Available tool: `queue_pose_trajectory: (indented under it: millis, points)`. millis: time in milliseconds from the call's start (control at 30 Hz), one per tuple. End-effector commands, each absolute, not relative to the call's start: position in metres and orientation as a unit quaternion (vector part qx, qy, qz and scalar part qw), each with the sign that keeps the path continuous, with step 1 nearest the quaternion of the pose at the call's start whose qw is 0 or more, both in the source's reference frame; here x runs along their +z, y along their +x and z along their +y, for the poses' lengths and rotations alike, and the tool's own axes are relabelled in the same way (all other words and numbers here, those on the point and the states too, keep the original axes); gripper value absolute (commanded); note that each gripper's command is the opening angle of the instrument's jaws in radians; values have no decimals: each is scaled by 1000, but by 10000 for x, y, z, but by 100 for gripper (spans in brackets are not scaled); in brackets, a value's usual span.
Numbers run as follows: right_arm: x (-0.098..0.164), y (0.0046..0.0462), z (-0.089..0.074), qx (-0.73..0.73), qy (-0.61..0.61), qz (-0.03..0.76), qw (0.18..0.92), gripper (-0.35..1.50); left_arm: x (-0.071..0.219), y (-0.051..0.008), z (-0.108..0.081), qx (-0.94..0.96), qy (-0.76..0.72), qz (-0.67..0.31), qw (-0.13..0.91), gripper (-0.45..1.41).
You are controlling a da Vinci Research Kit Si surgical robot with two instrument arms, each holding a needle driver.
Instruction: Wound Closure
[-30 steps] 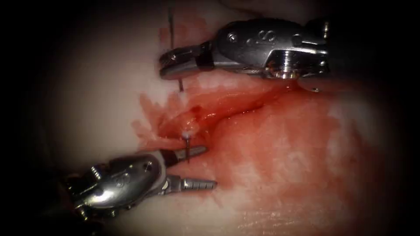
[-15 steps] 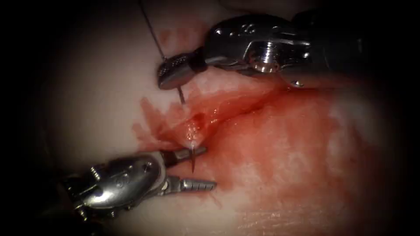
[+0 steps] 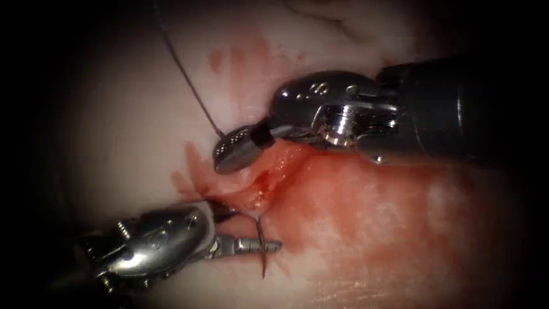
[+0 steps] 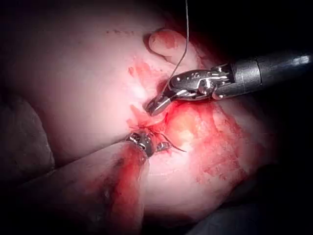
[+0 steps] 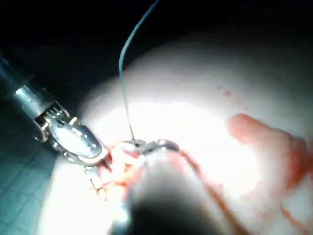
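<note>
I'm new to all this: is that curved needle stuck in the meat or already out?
Partly in. The needle's pointed end sticks out of the tissue beside the left claw; its rear end, held by the right claw, is hidden.

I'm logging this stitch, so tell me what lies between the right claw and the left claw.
In the endoscope view, the cut with red fluid lies between the right claw and left claw; the needle emerges from the tissue there.
</note>
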State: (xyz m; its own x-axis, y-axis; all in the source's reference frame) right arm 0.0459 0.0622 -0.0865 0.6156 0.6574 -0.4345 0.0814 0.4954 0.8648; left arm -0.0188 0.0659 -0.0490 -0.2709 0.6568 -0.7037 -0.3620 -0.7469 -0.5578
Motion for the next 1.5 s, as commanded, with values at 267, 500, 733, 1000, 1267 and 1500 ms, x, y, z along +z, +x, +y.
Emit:
queue_pose_trajectory:
  millis: [267,500,733,1000,1267,1500]
  points:
    - [-870,458,674,149,327,481,799,106,-490,-194,661,793,-519,-132,290,56]
    - [-894,413,744,150,200,509,823,131,-503,-187,660,804,-538,-114,224,57]
    - [-913,371,758,194,162,527,811,131,-518,-170,666,821,-542,-91,157,58]
    - [-895,371,733,181,165,534,809,130,-532,-171,679,845,-526,-17,99,60]
    - [-872,374,716,180,162,532,811,130,-531,-179,686,844,-525,14,107,62]
    - [-871,376,712,189,164,539,804,130,-509,-188,685,849,-517,31,105,63]
